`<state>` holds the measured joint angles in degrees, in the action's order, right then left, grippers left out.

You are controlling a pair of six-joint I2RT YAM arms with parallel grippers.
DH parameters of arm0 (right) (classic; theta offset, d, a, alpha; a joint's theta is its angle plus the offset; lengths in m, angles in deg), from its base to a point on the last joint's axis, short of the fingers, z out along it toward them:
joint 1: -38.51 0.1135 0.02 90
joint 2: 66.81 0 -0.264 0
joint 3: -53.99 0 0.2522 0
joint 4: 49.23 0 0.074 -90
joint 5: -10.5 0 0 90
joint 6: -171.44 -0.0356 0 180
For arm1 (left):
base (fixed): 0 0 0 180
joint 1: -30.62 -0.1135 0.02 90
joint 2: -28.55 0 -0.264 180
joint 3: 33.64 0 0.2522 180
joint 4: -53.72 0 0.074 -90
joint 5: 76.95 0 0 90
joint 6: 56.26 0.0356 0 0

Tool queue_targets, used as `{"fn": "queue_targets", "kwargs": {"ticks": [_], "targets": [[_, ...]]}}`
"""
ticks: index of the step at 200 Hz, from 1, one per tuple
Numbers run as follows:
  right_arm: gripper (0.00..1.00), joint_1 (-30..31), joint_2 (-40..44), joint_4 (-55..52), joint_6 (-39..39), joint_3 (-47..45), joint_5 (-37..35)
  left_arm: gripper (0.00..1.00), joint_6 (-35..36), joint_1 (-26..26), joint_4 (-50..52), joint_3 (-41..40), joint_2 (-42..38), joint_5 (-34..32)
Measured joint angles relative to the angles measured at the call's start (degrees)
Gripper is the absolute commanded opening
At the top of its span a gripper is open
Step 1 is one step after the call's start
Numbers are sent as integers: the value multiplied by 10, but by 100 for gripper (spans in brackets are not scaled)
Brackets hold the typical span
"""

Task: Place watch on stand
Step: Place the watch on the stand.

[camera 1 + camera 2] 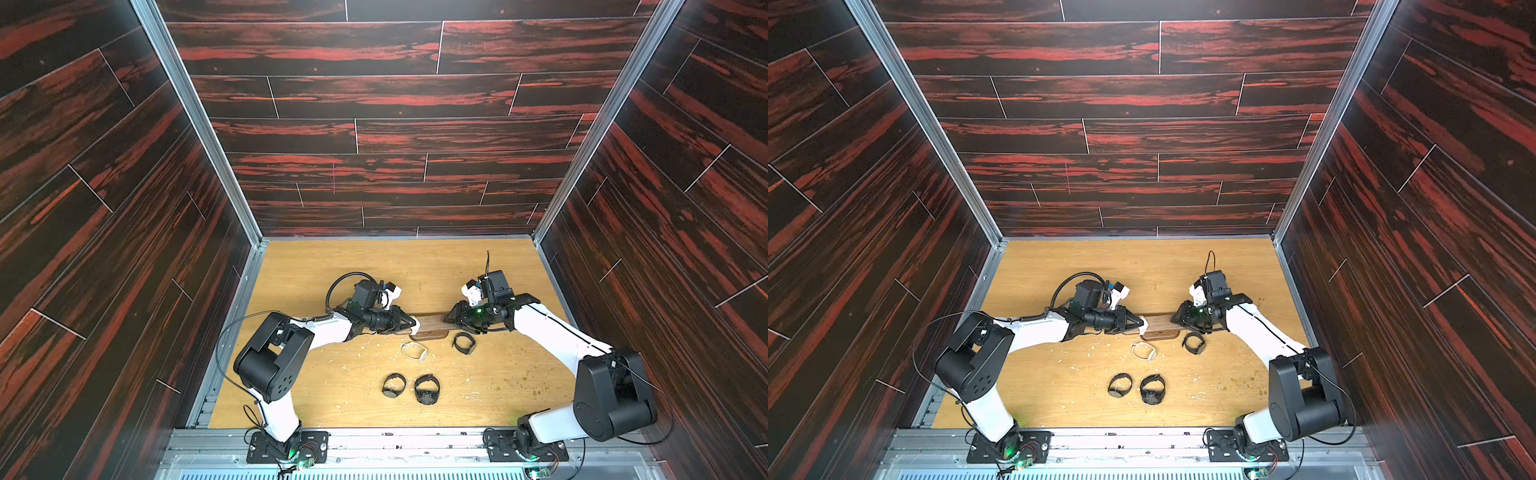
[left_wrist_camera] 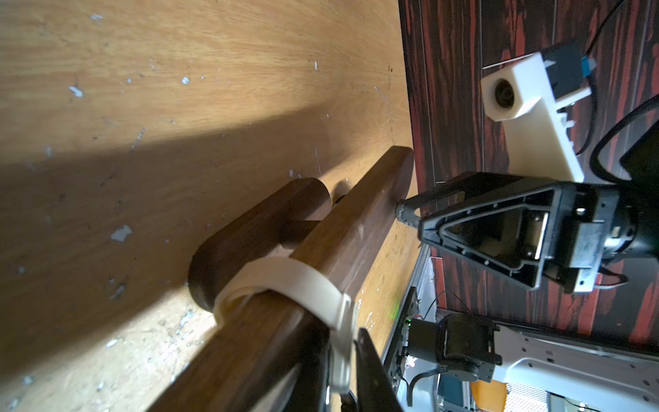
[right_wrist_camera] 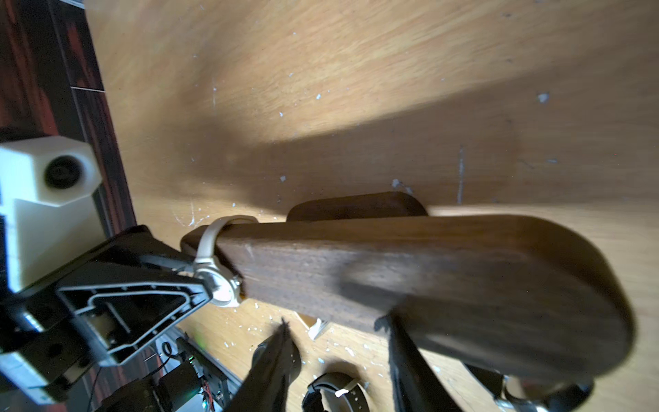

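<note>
The stand (image 1: 432, 323) is a dark-brown wooden bar on a small base, lying crosswise at mid-table in both top views (image 1: 1160, 322). A white watch (image 2: 285, 281) is looped round the bar (image 2: 356, 221) close to its left end. My left gripper (image 2: 340, 342) is shut on the watch's case, which shows in the right wrist view (image 3: 221, 285). My right gripper (image 3: 335, 321) stands open at the bar's right end (image 3: 499, 285), beside its front face. One fingertip (image 3: 387, 323) touches the bar; a black watch on the table shows between the fingers.
Two black watches (image 1: 393, 385) (image 1: 427, 389) lie in front of the stand. A third black watch (image 1: 464, 343) lies just below my right gripper (image 1: 449, 319). A cream band (image 1: 414, 352) lies before the base. Wood-patterned walls enclose the table (image 1: 332, 266).
</note>
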<state>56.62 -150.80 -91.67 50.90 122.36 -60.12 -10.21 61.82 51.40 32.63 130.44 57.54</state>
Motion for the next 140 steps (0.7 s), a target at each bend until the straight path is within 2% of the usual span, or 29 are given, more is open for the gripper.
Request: {"fn": "queue_targets", "kwargs": {"ticks": [16, 42, 89, 140], "targets": [[59, 0, 5, -7, 5, 3, -10, 21, 9, 0, 17, 4, -4, -2], [59, -4, 9, -15, 11, 4, -23, 23, 21, 0, 43, 6, -14, -7], [59, -30, 14, -19, 21, 4, -35, 23, 25, 1, 55, 7, -18, -6], [63, -50, 25, -24, 29, 15, -50, 22, 27, 0, 71, 7, -25, -14]]}}
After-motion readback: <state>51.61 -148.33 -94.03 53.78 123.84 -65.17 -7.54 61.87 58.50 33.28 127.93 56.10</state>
